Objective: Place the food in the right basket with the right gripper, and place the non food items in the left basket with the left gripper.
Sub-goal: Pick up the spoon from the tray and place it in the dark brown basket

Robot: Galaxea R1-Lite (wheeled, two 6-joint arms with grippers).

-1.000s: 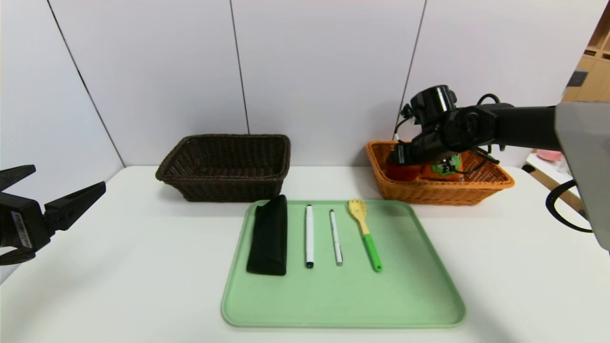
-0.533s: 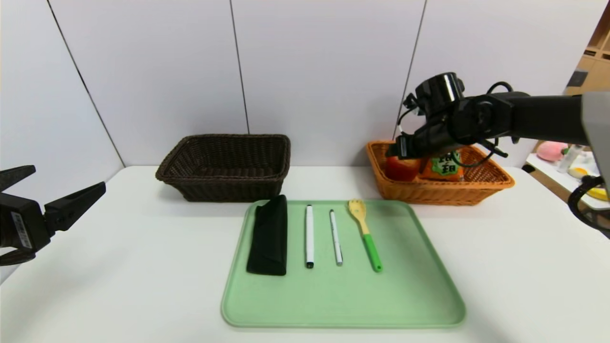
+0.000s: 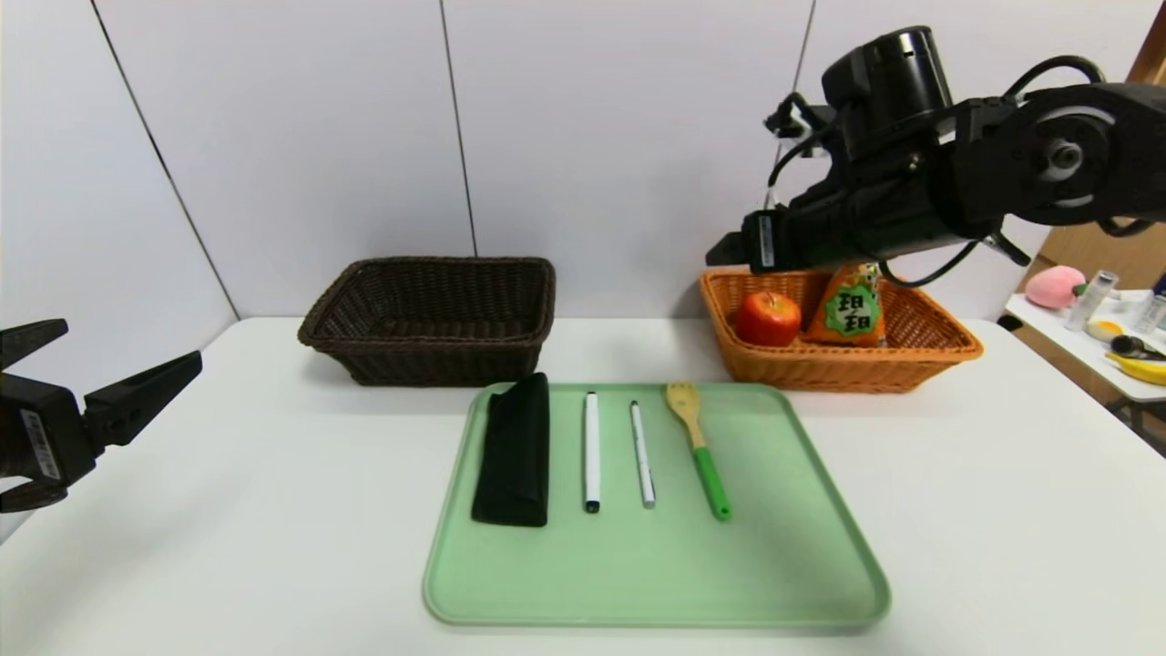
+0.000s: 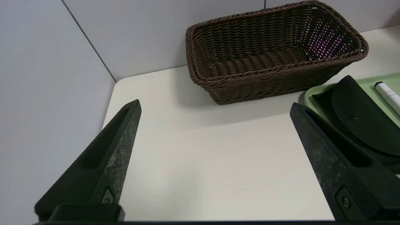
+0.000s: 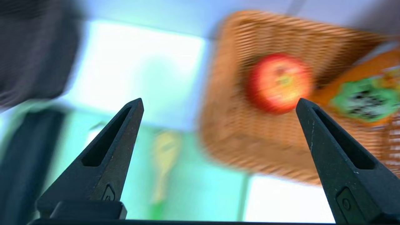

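Two foods, apple (image 3: 767, 318) and snack bag (image 3: 849, 307), already in orange basket (image 3: 947, 351) below spread, empty right claw (image 3: 729, 248). Four non-foods left on tray (image 3: 802, 583), beyond spread, empty left claw (image 3: 109, 387); brown basket (image 3: 364, 351) bare.

Both arms are matte black. The right arm (image 3: 993, 173) has a round, glossy cylinder housing, a disc-shaped joint with a grey centre, looping black cables and a small white label. The left gripper (image 4: 215, 162) and right gripper (image 5: 218, 156) have long tapered jaws, scuffed grey, each with a recessed slot and a small screw.
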